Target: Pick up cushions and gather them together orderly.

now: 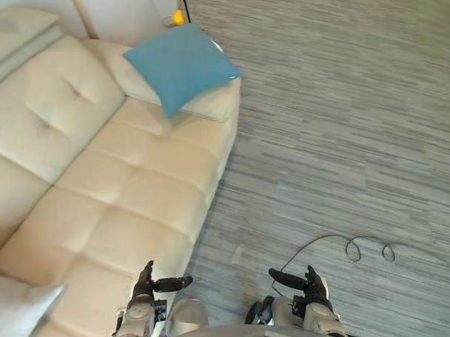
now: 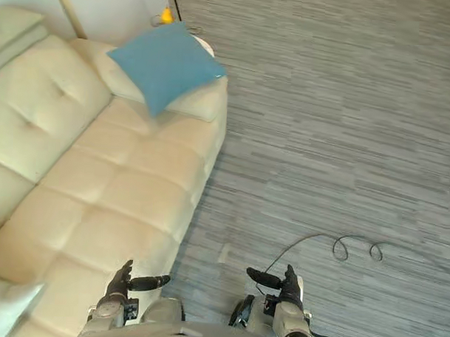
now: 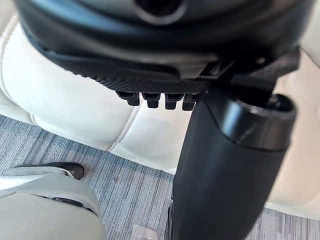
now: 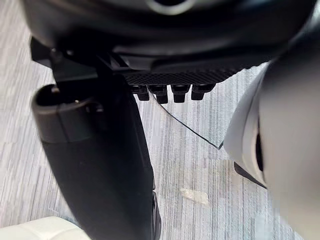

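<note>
Left wrist view looks along the left hand (image 3: 150, 55): its fingers run straight out from the palm, showing as a short row of dark tips, and the thumb stands well away from them. Nothing lies between thumb and fingers, so the hand is released and empty. Past it show the cream seat edge of the sofa (image 1: 135, 195) and a strip of the grey striped floor (image 1: 345, 128). From the head, this hand hangs over the sofa's near front corner, touching nothing, with its thumb pointing away from the sofa.

The right hand (image 1: 309, 286) is held the same way, with straight fingers and the thumb stuck out sideways towards the sofa. It is empty too. It hangs over the floor, off the sofa's front edge and well apart from the left hand.

The blue cushion (image 1: 180, 63) lies at the far end of the sofa, well away from both hands. It is tilted with one corner down on the seat, and its upper part leans on the sofa's cream end pad (image 1: 212, 105). A pale grey cushion (image 1: 13, 305) rests on the near end of the sofa, on the side of the left hand nearer the sofa's back. Just behind the sofa's far end, beyond the blue cushion, sits a small yellow object (image 1: 178, 19); I cannot tell what it is.
</note>
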Motion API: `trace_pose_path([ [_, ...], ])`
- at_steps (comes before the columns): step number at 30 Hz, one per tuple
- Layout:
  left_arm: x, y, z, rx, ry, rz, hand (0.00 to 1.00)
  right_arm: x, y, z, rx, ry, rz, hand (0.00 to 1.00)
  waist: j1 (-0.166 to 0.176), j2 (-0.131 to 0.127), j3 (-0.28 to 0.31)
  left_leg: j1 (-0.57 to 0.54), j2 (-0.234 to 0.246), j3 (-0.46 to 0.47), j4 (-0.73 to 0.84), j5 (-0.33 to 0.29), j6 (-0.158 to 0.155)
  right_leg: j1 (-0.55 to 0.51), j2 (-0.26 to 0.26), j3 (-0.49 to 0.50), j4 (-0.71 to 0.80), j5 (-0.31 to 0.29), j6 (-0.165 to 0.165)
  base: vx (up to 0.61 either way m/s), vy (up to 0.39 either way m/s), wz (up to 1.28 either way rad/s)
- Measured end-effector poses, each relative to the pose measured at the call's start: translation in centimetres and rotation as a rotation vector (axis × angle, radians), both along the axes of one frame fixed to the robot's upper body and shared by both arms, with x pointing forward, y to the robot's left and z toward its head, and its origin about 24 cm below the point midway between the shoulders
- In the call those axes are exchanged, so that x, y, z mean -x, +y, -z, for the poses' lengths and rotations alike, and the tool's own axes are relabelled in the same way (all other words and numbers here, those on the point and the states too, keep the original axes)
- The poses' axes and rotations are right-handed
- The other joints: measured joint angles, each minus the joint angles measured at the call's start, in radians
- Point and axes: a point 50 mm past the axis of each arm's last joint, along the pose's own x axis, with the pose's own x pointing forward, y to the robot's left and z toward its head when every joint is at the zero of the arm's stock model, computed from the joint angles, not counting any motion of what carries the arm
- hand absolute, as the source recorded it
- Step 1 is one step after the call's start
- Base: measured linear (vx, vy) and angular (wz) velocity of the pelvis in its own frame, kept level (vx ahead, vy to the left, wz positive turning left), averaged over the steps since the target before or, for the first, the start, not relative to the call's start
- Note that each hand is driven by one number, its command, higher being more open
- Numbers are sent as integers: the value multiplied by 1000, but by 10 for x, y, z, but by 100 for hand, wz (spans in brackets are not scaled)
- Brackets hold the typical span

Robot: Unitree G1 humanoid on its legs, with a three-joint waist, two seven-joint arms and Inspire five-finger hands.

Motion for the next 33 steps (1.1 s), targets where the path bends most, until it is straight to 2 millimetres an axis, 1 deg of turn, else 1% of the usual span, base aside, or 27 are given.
trace_pose_path([
  [2,3,4,0,-13,8,-6,100,-4,3,-1,6,-6,-30,100,-6,-10,3,29,20,2,-17,-4,-7,-12,-4,2,-112,12,14,345,-177,-15],
  [3,8,6,1,-20,19,-8,100,-5,3,-1,7,-9,-31,100,-10,-23,3,50,32,5,-29,-15,-34,-20,-3,15,-250,73,23,277,-217,-3],
  [4,10,8,1,-25,25,-9,100,-4,3,-1,6,-7,-32,100,-10,-37,-1,58,26,8,-32,-21,-47,-20,-4,32,-309,117,19,284,-218,-10],
  [5,17,9,4,-24,54,-16,100,-2,-1,0,14,6,-33,100,-12,-42,-6,78,41,6,-37,-38,-76,-21,20,45,-308,196,-44,425,-348,-29],
  [6,23,4,8,-10,73,-21,100,-2,-4,0,25,9,-34,100,-8,-23,-13,78,67,-6,-29,-37,-75,-24,49,51,-309,172,-56,354,-298,-38],
  [8,24,0,10,5,84,-26,100,-4,-11,-1,44,11,-34,100,-15,8,-3,3,115,-49,118,-36,-73,-18,92,41,-320,146,-82,332,-333,-20],
  [9,21,-3,9,15,77,-29,100,-3,-15,-1,51,15,-31,100,-19,33,13,-60,140,-85,249,-13,-46,16,114,24,-347,141,-91,353,-299,17],
  [10,18,-5,8,22,59,-35,100,5,-21,2,63,57,-28,100,-23,41,26,-133,153,-115,443,7,-19,89,131,12,-395,132,-106,319,-205,22],
  [11,17,-5,8,23,54,-35,100,8,-21,3,65,68,-25,100,-22,41,29,-147,154,-114,487,2,-13,114,136,10,-413,132,-106,312,-184,21],
  [12,15,-5,7,23,42,-31,100,12,-23,4,69,81,-20,100,-22,42,35,-169,150,-109,547,-10,-11,160,142,3,-449,132,-106,275,-181,19],
  [13,10,-4,3,16,14,-25,100,16,-23,6,73,94,-13,100,-22,29,41,-209,131,-79,579,-30,-13,233,151,-4,-511,134,-104,256,-168,21],
  [14,8,-3,2,13,5,-21,100,15,-24,5,74,91,-12,100,-21,27,41,-238,109,-67,551,-35,-19,264,156,-8,-546,137,-100,224,-109,17],
  [16,4,-3,0,17,-14,-13,100,9,-24,3,77,75,-9,100,-18,17,47,-293,44,-54,397,-38,-15,308,157,-12,-608,144,-90,244,-41,8],
  [17,0,-3,-1,18,-26,-9,100,7,-24,2,78,68,1,100,-10,9,51,-310,-2,-54,253,-25,-20,324,152,-16,-636,147,-85,243,11,6],
  [18,-1,-3,-2,18,-31,-8,100,6,-25,2,78,64,7,100,-3,7,51,-315,-21,-53,174,-4,-19,332,151,-18,-649,147,-84,286,62,4],
  [19,-2,-3,-2,18,-34,-7,100,5,-24,2,78,60,8,100,2,5,54,-322,-43,-54,83,30,-18,346,150,-19,-666,146,-78,321,89,5],
  [20,-3,-4,-2,21,-35,-8,100,5,-23,2,76,61,7,100,16,1,56,-326,-76,-58,-84,129,-13,380,150,-22,-697,139,-51,431,110,0],
  [22,-1,-3,-2,20,-31,-10,100,8,-19,4,66,69,8,100,29,-6,49,-321,-86,-58,-84,241,11,420,147,-15,-714,115,-10,417,90,-2],
  [23,-3,-1,-3,14,-36,-10,100,6,-13,4,49,67,6,100,29,-28,49,-332,-103,-47,-2,223,34,444,120,-18,-706,89,25,464,103,-2],
  [24,-3,1,-3,7,-37,-9,100,5,-10,4,42,61,3,100,30,-40,43,-338,-110,-36,41,180,45,438,98,-10,-668,77,44,470,122,-1],
  [25,-3,2,-4,7,-37,-8,100,5,-10,4,42,57,3,100,31,-41,42,-337,-112,-33,61,160,48,433,87,-4,-635,71,55,476,174,-11],
  [26,-2,2,-3,7,-28,-8,100,4,-11,3,42,52,2,100,31,-35,39,-329,-112,-28,96,117,57,405,61,17,-532,55,79,478,212,-8],
  [27,1,1,-1,9,-12,-5,100,5,-10,4,38,54,-3,100,25,-36,38,-277,-127,-24,116,59,72,327,-1,51,-255,48,95,469,211,-5],
  [29,2,3,0,1,1,1,100,6,-10,4,31,58,-7,100,16,-44,43,-213,-147,-26,124,6,85,223,-83,74,75,84,79,476,135,9],
  [30,5,3,2,0,17,5,100,7,-10,5,29,62,-8,100,13,-41,44,-169,-149,-31,125,-20,89,178,-110,72,192,71,63,412,71,15],
  [32,12,3,3,-2,35,4,100,8,-9,5,30,63,-18,100,2,-35,42,-75,-146,-53,85,-45,88,110,-128,17,235,43,17,344,15,27],
  [33,12,3,4,-3,36,2,100,6,-10,4,36,60,-26,100,-2,-34,42,-30,-140,-64,49,-46,86,79,-119,-9,161,35,4,432,-31,28],
])
